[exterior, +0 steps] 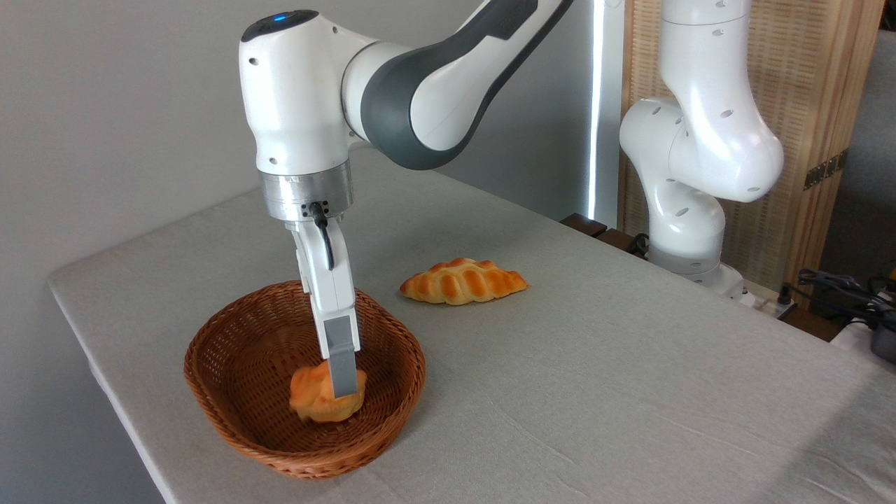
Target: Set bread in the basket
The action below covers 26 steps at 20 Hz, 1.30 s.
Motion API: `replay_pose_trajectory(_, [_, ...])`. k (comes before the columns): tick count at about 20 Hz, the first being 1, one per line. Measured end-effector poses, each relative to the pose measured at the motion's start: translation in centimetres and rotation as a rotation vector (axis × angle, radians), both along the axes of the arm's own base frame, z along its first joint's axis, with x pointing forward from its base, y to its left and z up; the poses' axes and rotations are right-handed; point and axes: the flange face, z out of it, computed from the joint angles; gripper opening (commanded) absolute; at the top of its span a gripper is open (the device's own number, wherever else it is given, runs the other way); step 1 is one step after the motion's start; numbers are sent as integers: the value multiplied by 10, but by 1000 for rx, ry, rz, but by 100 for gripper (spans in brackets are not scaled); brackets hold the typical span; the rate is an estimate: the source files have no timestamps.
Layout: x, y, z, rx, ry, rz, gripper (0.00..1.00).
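Note:
The reddish-brown wicker basket [224, 371] sits near the table's front left corner. Inside it, toward the right side, rests the small golden-orange bread [316, 397], low against the basket floor. My gripper [341, 388] reaches straight down into the basket, and its near grey finger [341, 360] lies flat against the bun's front. The far finger is hidden behind the bun and the near finger. The fingers are opening to release the bun.
A longer braided loaf [462, 281] with pointed ends lies on the grey tablecloth behind and right of the basket. The arm's white base [689, 238] stands at the table's far right edge. Cables [847, 287] lie beyond it.

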Motion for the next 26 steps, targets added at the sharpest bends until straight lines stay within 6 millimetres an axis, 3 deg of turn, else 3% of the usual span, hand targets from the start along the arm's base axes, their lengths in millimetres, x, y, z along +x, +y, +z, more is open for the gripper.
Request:
replay_pose_trajectory(4, [0, -1, 1, 0, -2, -2, 100])
replay_pose_trajectory(7, [1, 0, 18, -8, -29, 30, 100])
replay_pose_trajectory(13, [-23, 13, 117, -72, 80, 258, 100])
replay_pose_trajectory(16, [-33, 19, 148, -101, 131, 317, 100])
replay_pose_trajectory(19, [-39, 29, 159, -111, 171, 339, 100])
replay_pose_trajectory(26, [-36, 33, 154, -100, 183, 347, 100])
